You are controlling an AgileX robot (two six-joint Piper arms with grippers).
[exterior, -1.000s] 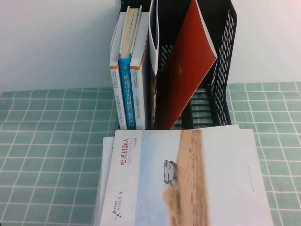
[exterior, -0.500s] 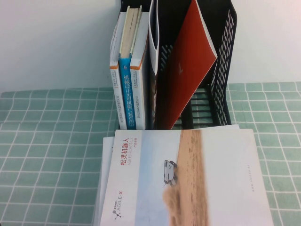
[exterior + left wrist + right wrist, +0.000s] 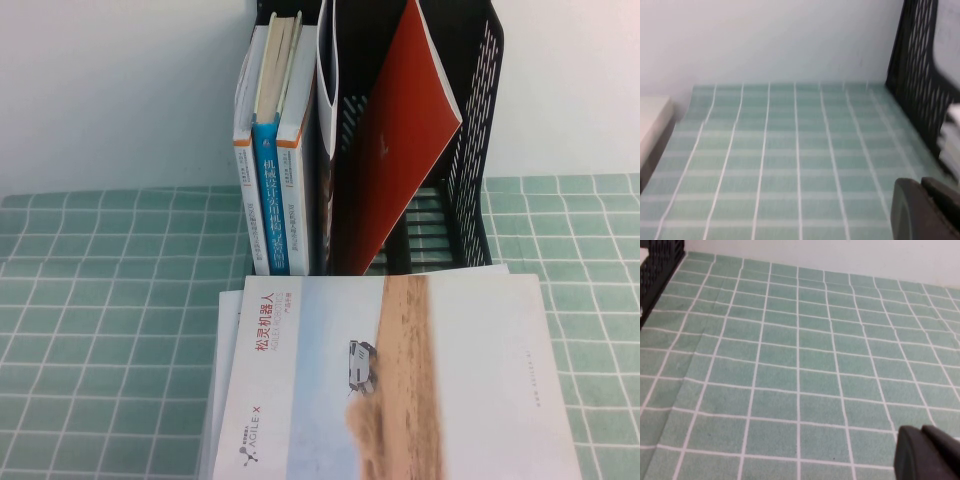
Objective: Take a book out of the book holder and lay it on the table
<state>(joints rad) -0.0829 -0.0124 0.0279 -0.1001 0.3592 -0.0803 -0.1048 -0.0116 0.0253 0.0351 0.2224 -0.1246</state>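
Thin, floppy red book (image 3: 395, 150), upper middle, leaning in holder (image 3: 470, 150): pinch top corner. Left gripper (image 3: 927, 210) rising, right gripper (image 3: 927, 452) motionless over table (image 3: 100, 300); grip unclear.

Table (image 3: 110, 330) was a flat top w/ pale green square tiles and white grid lines, running back to a white wall. Book holder (image 3: 470, 200), black w/ perforated sides, stood directly on it at the far edge, approx. mid-width. White-and-sandy AGILE X brochure (image 3: 400, 390) lay flat on the table just in front of the holder, reaching the near edge; more sheets showed beneath it at its left side and far-right corner. Left gripper (image 3: 925, 210) and right gripper (image 3: 927, 455) each hung over bare tiles to either side.
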